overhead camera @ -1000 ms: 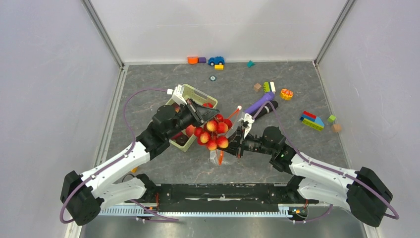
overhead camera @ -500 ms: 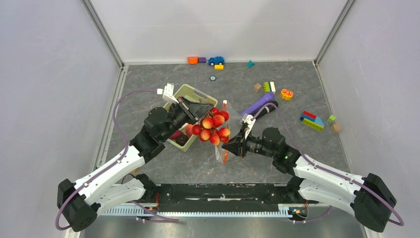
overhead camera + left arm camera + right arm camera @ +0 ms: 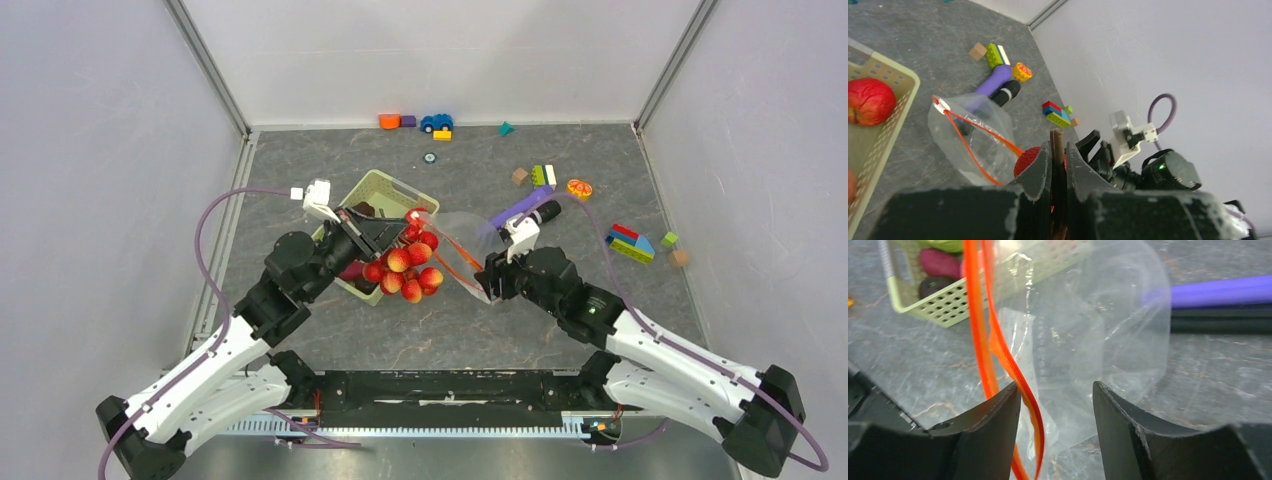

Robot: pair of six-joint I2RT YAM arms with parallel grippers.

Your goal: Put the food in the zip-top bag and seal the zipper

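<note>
While the left pincer [image 3: 1058,152] clenched the apple bunch [image 3: 403,268], seemingly by its stem, the right pincer [image 3: 1055,388] gaped astride the zip-top bag [image 3: 1118,325].

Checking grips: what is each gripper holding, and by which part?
Left gripper pinches the apple bunch by its brown stem; right gripper, open, holds nothing.

Top external: high above and behind the near edge of the counter [image 3: 450,330], tilted down toward the far edge; distant, takes in the whole counter.
Left wrist: raised, close behind its own jaws, facing the far right corner.
Right wrist: very close, looking down between its jaws toward the far left.
Shared: zip-top bag [image 3: 462,240], purple tool [image 3: 520,212] and green basket [image 3: 385,190] appear in all three.
</note>
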